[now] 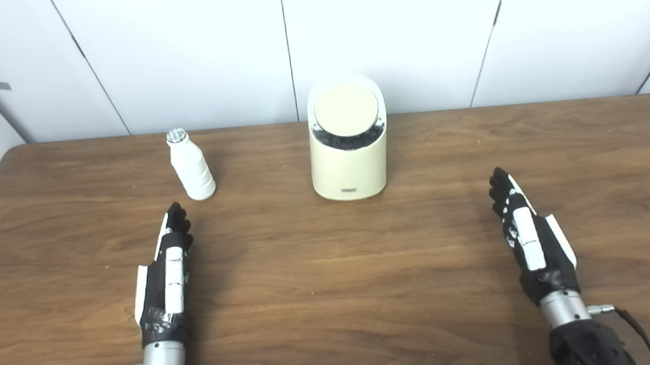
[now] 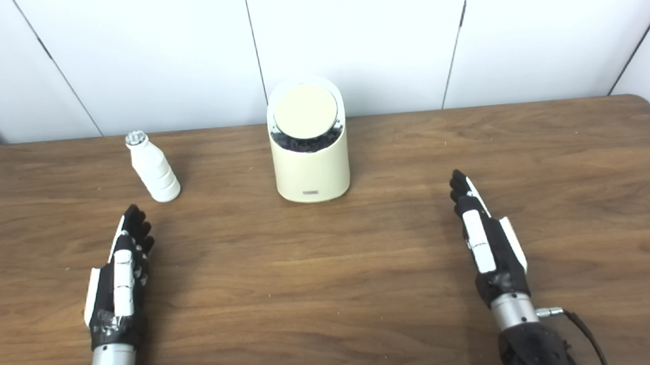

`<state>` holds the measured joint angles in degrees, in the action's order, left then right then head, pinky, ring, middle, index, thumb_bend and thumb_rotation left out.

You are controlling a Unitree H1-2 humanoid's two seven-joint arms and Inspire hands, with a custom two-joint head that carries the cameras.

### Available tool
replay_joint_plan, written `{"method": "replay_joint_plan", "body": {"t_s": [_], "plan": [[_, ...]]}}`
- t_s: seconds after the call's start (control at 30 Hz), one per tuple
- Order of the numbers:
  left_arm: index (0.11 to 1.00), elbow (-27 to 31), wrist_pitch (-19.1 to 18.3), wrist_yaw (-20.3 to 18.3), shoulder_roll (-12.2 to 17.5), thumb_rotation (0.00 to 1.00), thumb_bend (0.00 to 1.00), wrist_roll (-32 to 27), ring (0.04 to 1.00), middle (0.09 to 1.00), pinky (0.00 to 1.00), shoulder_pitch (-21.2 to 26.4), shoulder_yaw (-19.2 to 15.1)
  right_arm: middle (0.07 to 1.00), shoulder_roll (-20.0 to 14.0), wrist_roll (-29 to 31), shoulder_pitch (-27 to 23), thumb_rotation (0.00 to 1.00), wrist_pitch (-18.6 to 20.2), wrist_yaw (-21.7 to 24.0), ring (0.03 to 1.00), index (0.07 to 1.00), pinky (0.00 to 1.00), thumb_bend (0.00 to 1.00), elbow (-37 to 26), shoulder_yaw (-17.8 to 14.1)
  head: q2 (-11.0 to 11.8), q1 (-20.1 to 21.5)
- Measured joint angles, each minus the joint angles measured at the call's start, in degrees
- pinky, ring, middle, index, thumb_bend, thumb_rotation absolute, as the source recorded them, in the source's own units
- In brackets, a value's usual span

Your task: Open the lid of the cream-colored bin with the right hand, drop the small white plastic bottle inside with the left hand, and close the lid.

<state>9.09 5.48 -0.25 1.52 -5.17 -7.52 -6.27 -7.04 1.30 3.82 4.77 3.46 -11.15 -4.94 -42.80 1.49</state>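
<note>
A cream-colored bin (image 1: 349,164) stands at the back middle of the wooden table, its round lid (image 1: 346,109) down and tilted toward me, with a dark gap showing under the lid's front edge. A small white plastic bottle (image 1: 192,166) with a ribbed silver cap stands upright to the bin's left. My left hand (image 1: 168,268) hovers open above the table just in front of the bottle, not touching it. At the right, my right hand (image 1: 528,233) hovers open above the table, well apart from the bin. Neither hand holds anything.
The brown wooden table (image 1: 331,293) stretches across the whole view, with rounded back corners. White wall panels (image 1: 184,51) rise right behind its back edge, close to the bin.
</note>
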Motion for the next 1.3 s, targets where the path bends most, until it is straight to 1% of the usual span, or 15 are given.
{"method": "replay_joint_plan", "body": {"t_s": [0.27,0.47,0.57,0.67,0.73,0.77,0.83,0.9,0.97,1.0,1.03,1.1,1.17,1.27,1.3], "plan": [[1.0,0.0,0.0,0.0,0.0,0.89,0.53,0.0,0.995,0.994,1.0,0.0,0.0,0.964,0.0,-0.1,0.0,1.0,0.1,-0.1,0.974,0.951,1.0,0.6,0.0,0.0,0.1,0.2],[1.0,0.0,0.0,0.0,0.0,0.89,0.56,-0.1,0.995,0.994,1.0,0.0,0.0,0.969,0.1,0.0,0.0,1.0,0.1,-0.1,0.978,0.958,1.0,0.58,-0.1,0.0,0.2,0.4],[1.0,0.0,0.0,0.0,0.0,0.9,0.54,-0.1,0.993,0.992,1.0,0.0,0.0,0.967,0.1,0.2,0.0,1.0,0.1,-0.1,0.976,0.957,1.0,0.58,-0.1,0.0,0.2,0.4],[1.0,0.0,0.0,0.0,0.0,0.9,0.53,-0.1,0.986,0.992,1.0,0.0,0.0,0.968,0.1,0.1,0.0,0.96,0.1,-0.1,0.976,0.962,1.0,0.61,-0.1,0.0,0.5,0.4],[1.0,0.0,0.0,0.0,0.0,0.9,0.53,-0.1,0.985,0.99,1.0,0.0,0.0,0.978,0.0,-0.1,0.0,0.93,0.1,-0.1,0.982,0.969,1.0,0.66,-0.1,0.2,1.4,0.1],[1.0,0.0,0.0,0.0,0.0,0.9,0.53,0.0,0.984,0.989,1.0,0.0,0.0,0.981,-0.1,-0.3,-0.1,0.92,0.1,-0.1,0.984,0.971,1.0,0.67,-0.1,0.3,1.4,0.1],[1.0,-0.1,0.1,0.0,0.0,0.9,0.52,-0.1,0.993,0.991,1.0,0.0,-0.1,0.984,-0.2,-0.6,-0.3,0.9,0.2,-0.1,0.985,0.971,1.0,0.67,-0.1,0.5,1.7,0.3],[1.0,-0.1,0.1,0.0,0.1,0.9,0.52,-0.1,0.999,0.993,1.0,0.0,-0.1,0.983,-0.2,-0.7,-0.9,0.88,1.0,-0.1,0.985,0.971,1.0,0.67,-0.6,0.6,1.8,1.0],[1.0,-0.2,0.1,-0.1,0.2,0.9,0.53,-0.2,1.0,0.993,1.0,0.1,-0.1,0.975,-0.1,-0.9,-1.8,0.85,2.5,-0.3,0.977,0.963,1.0,0.69,-1.7,0.9,1.8,1.0],[1.0,-0.3,0.2,-0.1,0.2,0.9,0.53,-0.2,1.0,0.992,1.0,0.1,-0.2,0.973,0.0,-1.2,-2.4,0.85,3.3,-0.5,0.973,0.963,1.0,0.7,-2.5,1.1,2.4,1.8],[1.0,-0.3,0.2,-0.1,0.2,0.9,0.52,-0.2,0.999,0.991,1.0,0.1,-0.2,0.972,0.0,-1.7,-3.1,0.84,4.1,-0.5,0.97,0.963,1.0,0.7,-3.1,1.3,2.4,1.8],[1.0,-0.3,0.3,-0.1,0.2,0.9,0.53,-0.2,0.998,0.99,1.0,0.1,-0.2,0.966,-0.1,-2.8,-5.2,0.83,6.1,-0.5,0.954,0.96,0.99,0.71,-4.1,2.1,2.4,1.8],[1.0,-0.3,0.5,-0.2,0.2,0.88,0.54,-0.2,0.997,0.988,1.0,0.2,-0.2,0.958,-0.3,-4.0,-7.6,0.81,7.6,-0.5,0.942,0.953,0.96,0.69,-4.9,2.7,2.7,2.1],[1.0,-0.4,0.9,-0.2,0.2,0.89,0.54,-0.2,1.0,0.994,1.0,0.2,-0.1,0.961,-0.5,-5.4,-11.2,0.77,9.9,-0.5,0.946,0.952,0.95,0.66,-5.4,3.4,3.1,2.0],[1.0,-0.4,1.1,-0.2,0.2,0.88,0.53,-0.2,0.999,0.99,1.0,0.2,-0.1,0.959,-0.6,-5.6,-12.2,0.74,11.1,-0.4,0.954,0.947,0.96,0.66,-5.5,3.5,3.4,2.1]]}}
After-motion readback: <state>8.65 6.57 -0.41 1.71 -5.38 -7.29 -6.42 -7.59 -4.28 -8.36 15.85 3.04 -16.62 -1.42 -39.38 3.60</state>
